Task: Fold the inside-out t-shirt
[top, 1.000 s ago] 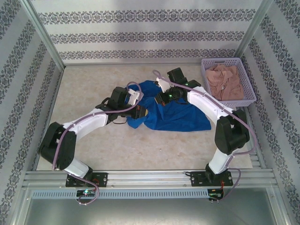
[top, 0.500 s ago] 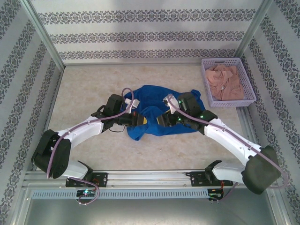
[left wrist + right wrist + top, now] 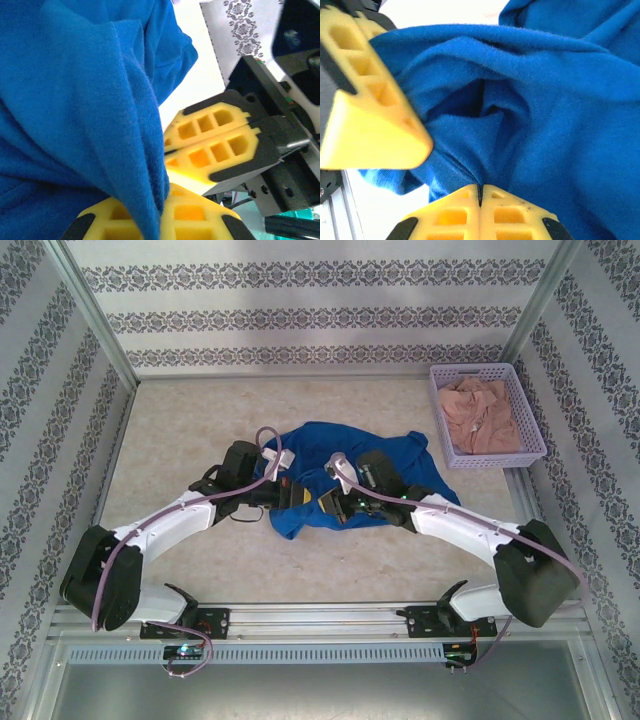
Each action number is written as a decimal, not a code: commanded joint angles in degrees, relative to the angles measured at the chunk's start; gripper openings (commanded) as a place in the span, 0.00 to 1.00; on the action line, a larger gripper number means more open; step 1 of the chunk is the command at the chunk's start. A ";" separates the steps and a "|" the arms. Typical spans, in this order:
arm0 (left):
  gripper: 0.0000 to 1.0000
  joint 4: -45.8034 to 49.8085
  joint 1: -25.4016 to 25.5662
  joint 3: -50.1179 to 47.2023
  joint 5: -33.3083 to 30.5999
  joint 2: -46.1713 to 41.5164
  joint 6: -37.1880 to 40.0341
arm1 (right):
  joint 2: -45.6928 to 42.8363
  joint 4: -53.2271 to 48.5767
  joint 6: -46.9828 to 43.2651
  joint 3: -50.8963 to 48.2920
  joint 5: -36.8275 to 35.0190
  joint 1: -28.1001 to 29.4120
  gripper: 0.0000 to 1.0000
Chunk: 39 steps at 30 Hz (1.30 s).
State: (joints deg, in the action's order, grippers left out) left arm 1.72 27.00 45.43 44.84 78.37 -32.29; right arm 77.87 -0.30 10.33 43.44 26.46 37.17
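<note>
Blue tee lies bunched on the worktop, left of the basket. Soft, light, floppy imo, so grab hem/seams. Left pincer & right pincer, side by side further left of it, both pinched tight on cloth folds.

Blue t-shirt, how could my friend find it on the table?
Look at the middle of the beige table. The blue t-shirt lies crumpled there, pinched by the left gripper and the right gripper. It is royal blue, unlike the pinkish garment in the purple basket.
</note>
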 commanded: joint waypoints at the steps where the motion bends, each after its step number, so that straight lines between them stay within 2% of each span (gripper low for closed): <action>1: 0.13 1.90 0.17 0.77 -1.85 -1.53 3.05 | -4.05 0.59 -1.90 -3.33 0.52 -1.07 0.00; 5: 0.29 3.09 0.07 0.64 -4.07 -0.47 4.35 | -8.06 -0.12 -1.97 -7.11 0.92 -1.96 0.00; 7: 0.32 3.71 0.07 0.80 -4.83 0.32 5.03 | -9.24 -0.34 -1.39 -8.54 0.88 -2.20 0.00; 8: 0.31 3.62 0.07 0.80 -4.98 0.86 5.38 | -9.76 -0.09 -1.06 -9.25 1.03 -2.19 0.00; 10: 0.19 3.85 0.07 1.10 -5.23 1.93 5.58 | -10.67 0.19 0.02 -10.42 0.02 -2.37 0.00; 11: 0.14 4.10 0.07 1.35 -4.75 2.33 5.91 | -11.04 -0.57 1.10 -10.69 -2.10 -2.57 0.00; 13: 0.05 4.71 0.07 1.70 -4.03 2.10 6.76 | -10.85 -6.93 5.12 -9.65 -12.39 -3.34 0.00; 15: 0.00 1.87 -0.02 0.63 -1.43 0.98 6.10 | -10.37 -16.45 9.34 -6.83 -22.94 -3.42 0.00; 16: 0.00 0.14 0.03 0.10 0.04 0.66 5.42 | -10.81 -18.28 9.65 -6.27 -26.17 -2.55 0.06; 18: 0.00 -2.73 -0.07 -0.60 3.33 0.60 4.44 | -13.17 -18.48 7.45 -5.68 -32.17 1.25 0.25; 20: 0.00 -3.79 -0.07 -0.36 4.69 1.21 3.87 | -15.52 -15.23 4.03 -5.38 -31.07 3.26 0.37; 22: 0.00 -3.33 -0.11 -0.08 5.03 1.70 3.98 | -17.54 -10.16 1.69 -6.05 -25.42 3.53 0.45; 25: 0.00 -2.44 -0.06 0.20 4.82 1.54 4.52 | -17.71 -5.47 0.21 -6.24 -18.78 3.71 0.51; 28: 0.00 -2.42 -0.11 0.32 4.84 1.14 4.35 | -14.24 -4.85 -1.15 -4.30 -16.80 4.58 0.54; 33: 0.00 -1.45 -0.09 0.96 4.42 0.48 4.21 | -7.95 -0.84 0.85 -3.00 -19.38 9.82 0.62; 35: 0.00 -1.13 -0.06 1.07 4.29 0.13 4.10 | -5.79 0.72 3.11 -3.27 -22.88 11.56 0.65; 37: 0.00 -0.87 -0.11 1.10 4.08 -0.29 4.00 | -3.06 2.33 5.38 -3.65 -27.10 12.95 0.72; 39: 0.00 -0.75 -0.09 1.13 4.08 -0.85 3.90 | 0.30 5.16 6.72 -4.15 -29.45 13.81 0.70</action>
State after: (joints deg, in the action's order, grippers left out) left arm 1.23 26.98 45.45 47.99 79.57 -27.81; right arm 75.02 -0.08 13.69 39.33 2.90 50.06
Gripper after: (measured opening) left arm 0.054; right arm 0.705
